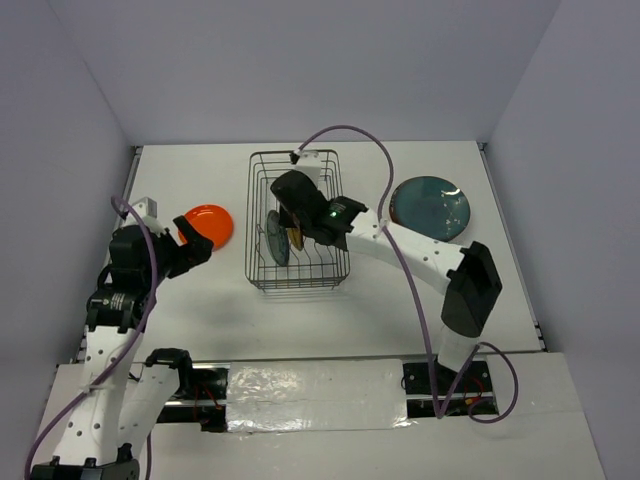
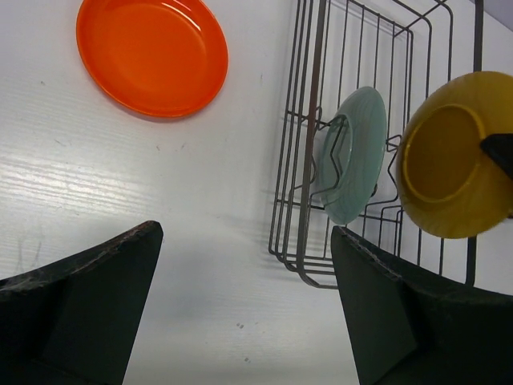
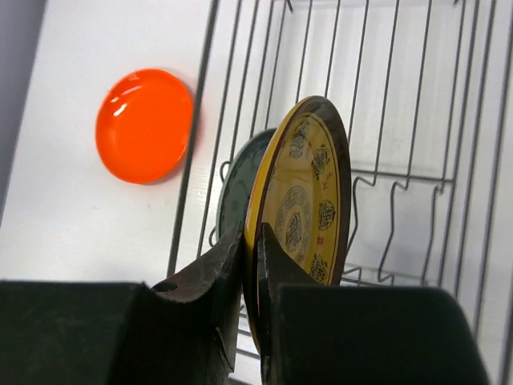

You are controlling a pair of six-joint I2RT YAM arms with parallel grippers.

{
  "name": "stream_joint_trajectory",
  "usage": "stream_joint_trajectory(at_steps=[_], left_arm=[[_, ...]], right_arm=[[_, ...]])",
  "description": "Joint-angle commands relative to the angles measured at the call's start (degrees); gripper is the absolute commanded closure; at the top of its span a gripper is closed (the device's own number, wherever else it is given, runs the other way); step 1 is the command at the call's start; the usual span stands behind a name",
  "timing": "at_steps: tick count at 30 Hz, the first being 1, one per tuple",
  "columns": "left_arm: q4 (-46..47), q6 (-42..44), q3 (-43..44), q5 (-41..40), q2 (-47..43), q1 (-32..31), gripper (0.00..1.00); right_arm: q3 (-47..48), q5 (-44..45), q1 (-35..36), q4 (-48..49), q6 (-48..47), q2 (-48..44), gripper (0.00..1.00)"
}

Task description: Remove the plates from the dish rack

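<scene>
While the left gripper hangs spread wide and holding nothing above the bench, near the orange plate that lies flat on the left of the surface, the work of the moment sits further right, in the dish rack. Close to the rack's left wall a pale teal plate stands on edge. Just beside it on the right the yellow-brown patterned plate stands on edge too, its rim pinched between the pressed-together fingers of the right gripper, which reaches into the basket. Whether its lower rim sits between the divider prongs cannot be told. The step in hand looks to be the pick of this patterned plate: the grip is made, the plate not yet out. The next move probably calls for a straight pull upward, keeping the plate on edge until it is above the top wire, since the teal plate is close on one side and the prongs and wire walls hem it in. An early sideways swing could knock the neighbour or snag the rim. Further right, a large teal-blue plate lies flat on the bench, well apart from the rack, with bare surface near it that looks roomy enough for a set-down.
</scene>
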Motion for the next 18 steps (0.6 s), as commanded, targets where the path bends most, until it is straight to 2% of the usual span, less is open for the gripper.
stream_joint_trajectory(at_steps=[1,6,7,8,9,10,11,13,15,18], left_arm=[[1.4,-0.8,5.1,1.3,0.9,-0.1,0.01],[-2.4,-7.7,11.9,0.9,2.8,-0.1,0.01],[-3.0,-9.0,14.4,1.7,3.1,-0.1,0.00],[-3.7,-11.5,15.4,2.6,3.4,-0.1,0.00],[-3.7,-13.0,16.4,4.0,3.3,-0.1,0.00],[-3.3,-14.5,17.5,5.5,3.1,-0.1,0.00],[-2.7,-16.4,17.5,9.2,2.2,-0.1,0.00],[1.9,-22.4,15.7,13.5,0.8,-0.1,0.01],[6.2,-29.5,13.2,20.4,-1.3,-0.1,0.00],[17.1,-37.5,5.4,28.1,-3.4,-0.1,0.01]], right_arm=[[3.8,0.6,1.0,2.1,-5.6,-5.8,0.97],[7.4,-3.4,3.4,0.2,-17.7,-9.3,0.97],[6.8,-6.1,5.0,0.4,-25.2,-10.3,0.97],[4.1,-6.7,6.0,1.7,-29.0,-12.7,0.97],[2.2,-7.0,7.3,2.6,-33.4,-14.2,0.97],[-0.1,-6.8,8.8,3.4,-42.1,-15.6,0.97],[-4.8,-5.8,12.1,4.8,-46.0,-16.9,1.00],[-8.5,-3.0,15.2,4.9,-54.8,-19.8,1.00],[-12.3,2.3,19.6,5.0,-57.7,-21.1,1.00],[-16.8,3.9,24.8,7.6,-62.7,-24.6,1.00]])
